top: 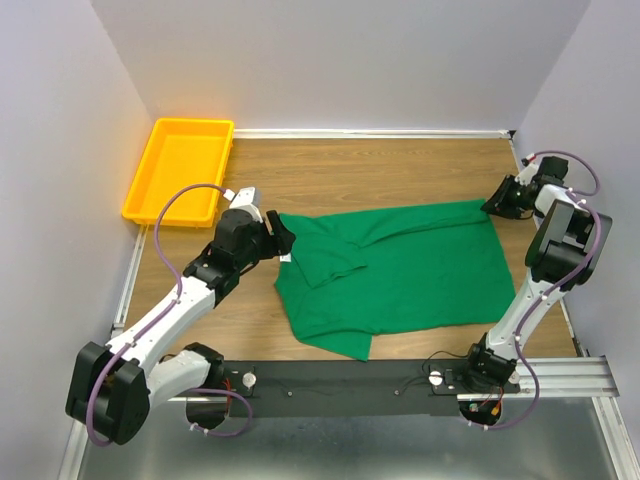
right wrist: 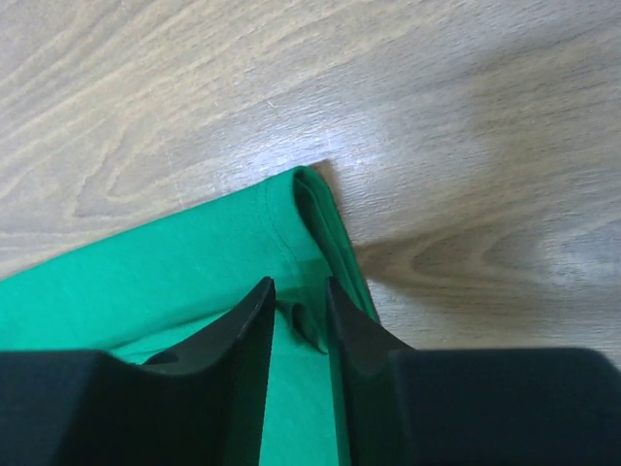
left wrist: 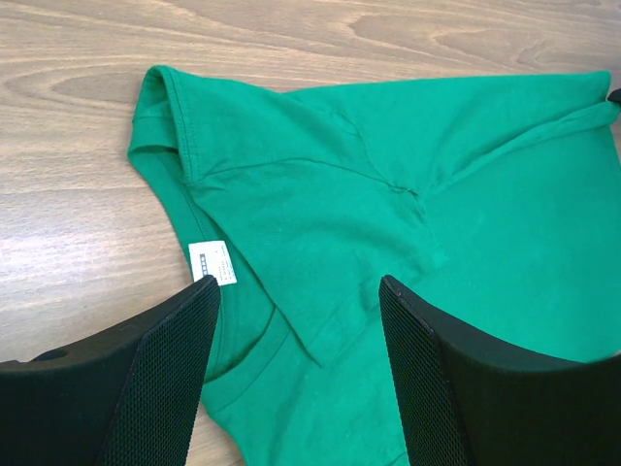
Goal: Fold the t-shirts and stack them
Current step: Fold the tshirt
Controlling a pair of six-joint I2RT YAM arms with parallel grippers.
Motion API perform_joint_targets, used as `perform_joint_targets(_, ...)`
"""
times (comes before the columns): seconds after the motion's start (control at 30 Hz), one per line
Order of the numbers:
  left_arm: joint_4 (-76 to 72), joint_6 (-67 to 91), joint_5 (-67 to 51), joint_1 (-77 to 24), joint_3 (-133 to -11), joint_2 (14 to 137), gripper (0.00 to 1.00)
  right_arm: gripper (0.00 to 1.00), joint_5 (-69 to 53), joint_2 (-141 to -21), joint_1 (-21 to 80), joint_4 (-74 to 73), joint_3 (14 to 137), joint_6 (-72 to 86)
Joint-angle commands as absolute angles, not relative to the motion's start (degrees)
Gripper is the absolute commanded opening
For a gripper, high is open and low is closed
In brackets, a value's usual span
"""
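Green t-shirt (top: 430, 265) corner inside right pincer (right wrist: 299, 287) — grip unclear.

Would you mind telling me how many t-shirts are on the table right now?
1. The green t-shirt lies partly folded across the middle of the table. No other shows, though one could be hidden beneath it.

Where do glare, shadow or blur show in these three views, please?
Top external: even light, soft shadows only, the green t-shirt crisp. Left wrist: cloth sharp, but the white neck label has print too soft to read. Right wrist: a pale sheen on the table beside the shirt corner, with a dark shadow band to its right.
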State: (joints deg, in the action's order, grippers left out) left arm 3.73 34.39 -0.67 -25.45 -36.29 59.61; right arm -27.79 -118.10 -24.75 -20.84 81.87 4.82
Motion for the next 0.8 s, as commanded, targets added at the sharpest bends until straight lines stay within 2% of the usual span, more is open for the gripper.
perform_joint_targets(0.0, 2.3, 34.5, -1.3, -25.0, -36.5, 60.5, 0.75, 0.33, -26.7, -117.5, -25.0, -22.5, 81.0, 2.9)
perform_joint_targets(0.07, 2.0, 34.5, -1.6, -25.0, -36.4, 60.5, 0.75, 0.27, -26.4, -116.8, -25.0, -22.4, 80.6, 2.5)
perform_joint_targets(0.27, 1.8, 34.5, -1.8, -25.0, -36.1, 60.6, 0.75, 0.15, -25.8, -114.8, -25.0, -22.7, 78.8, 1.1)
perform_joint_targets(0.6, 1.6, 34.2, -2.1, -24.8, -35.7, 60.4, 0.75, 0.02, -22.0, -108.9, -25.0, -22.8, 73.9, -3.5)
perform_joint_targets(0.77, 1.5, 34.1, -2.3, -24.7, -35.7, 60.5, 0.75, 0.01, -20.7, -107.8, -25.0, -22.8, 72.2, -5.1)
